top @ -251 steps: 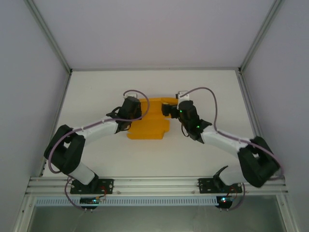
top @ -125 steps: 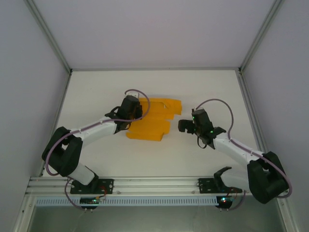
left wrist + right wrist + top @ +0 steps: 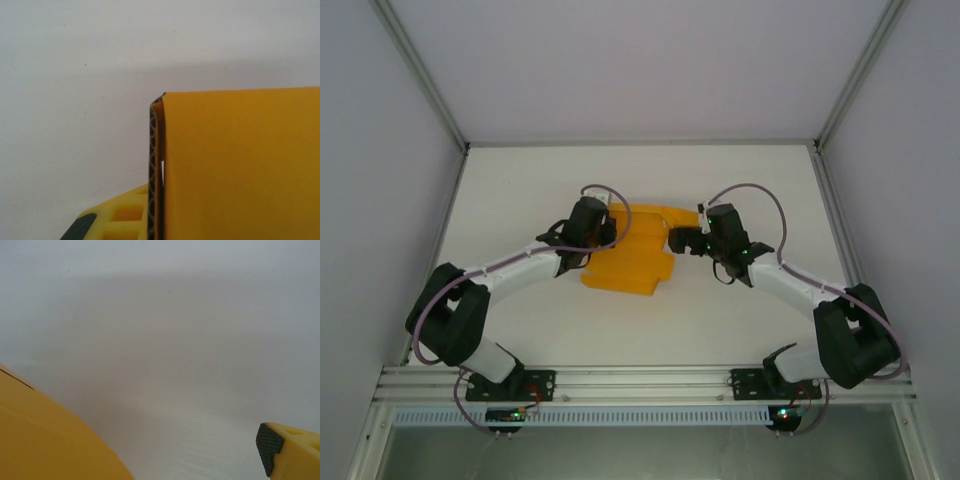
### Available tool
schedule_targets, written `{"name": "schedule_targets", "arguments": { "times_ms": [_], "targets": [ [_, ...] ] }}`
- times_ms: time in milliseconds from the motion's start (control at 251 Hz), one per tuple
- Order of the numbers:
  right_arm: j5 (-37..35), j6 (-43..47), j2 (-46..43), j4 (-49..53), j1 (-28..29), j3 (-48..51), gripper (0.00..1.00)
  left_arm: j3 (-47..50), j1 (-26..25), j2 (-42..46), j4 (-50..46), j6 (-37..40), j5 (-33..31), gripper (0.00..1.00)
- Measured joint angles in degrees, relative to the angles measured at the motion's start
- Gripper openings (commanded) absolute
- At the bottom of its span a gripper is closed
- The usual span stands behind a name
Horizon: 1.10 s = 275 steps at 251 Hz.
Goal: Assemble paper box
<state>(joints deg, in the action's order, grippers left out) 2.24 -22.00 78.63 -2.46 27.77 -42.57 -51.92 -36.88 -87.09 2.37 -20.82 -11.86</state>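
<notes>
The paper box (image 3: 635, 265) is a flat orange-yellow card sheet lying mid-table, its upper flaps (image 3: 658, 215) partly raised. My left gripper (image 3: 613, 236) is shut on the sheet's left edge. In the left wrist view the card's dark corrugated edge stands beside one yellow finger of my left gripper (image 3: 159, 175); the far finger is hidden behind it. My right gripper (image 3: 675, 241) hangs open at the sheet's right edge. In the right wrist view one yellow fingertip (image 3: 282, 450) sits at the lower right and the card (image 3: 45, 440) at the lower left, with bare table between.
The white table (image 3: 520, 190) is walled by pale panels on three sides, with metal frame posts (image 3: 420, 75) at the back corners. An aluminium rail (image 3: 640, 380) carries both arm bases along the near edge. Purple cables loop over both wrists.
The right gripper left the sheet's upper right corner, swung out to the right, and has come back to the right edge. The left gripper kept its hold; the upper flaps shifted.
</notes>
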Motion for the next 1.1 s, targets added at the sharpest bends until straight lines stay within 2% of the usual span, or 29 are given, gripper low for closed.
{"name": "schedule_targets", "arguments": {
  "times_ms": [431,575,694,914,1098],
  "targets": [
    [-1.84,1.31,7.67,0.00,4.26,-4.74,0.99,-0.02,0.50,-1.97,-0.48,-0.22,0.94,0.00],
    [-2.73,2.14,5.79,1.81,4.22,-4.39,0.99,-0.02,0.33,-1.97,-0.74,-0.20,0.85,0.00],
    [-3.30,3.13,-0.94,4.24,3.39,-1.88,0.99,-0.02,0.09,-1.97,-0.85,-0.02,0.50,0.00],
    [-3.19,4.26,-18.16,9.09,-3.87,4.59,0.99,-0.04,0.00,-1.97,-0.87,0.87,0.28,0.00],
    [1.73,5.68,-22.40,12.17,-14.97,5.27,0.97,-0.04,0.00,-1.97,-0.87,1.90,0.35,0.00]
  ]
}}
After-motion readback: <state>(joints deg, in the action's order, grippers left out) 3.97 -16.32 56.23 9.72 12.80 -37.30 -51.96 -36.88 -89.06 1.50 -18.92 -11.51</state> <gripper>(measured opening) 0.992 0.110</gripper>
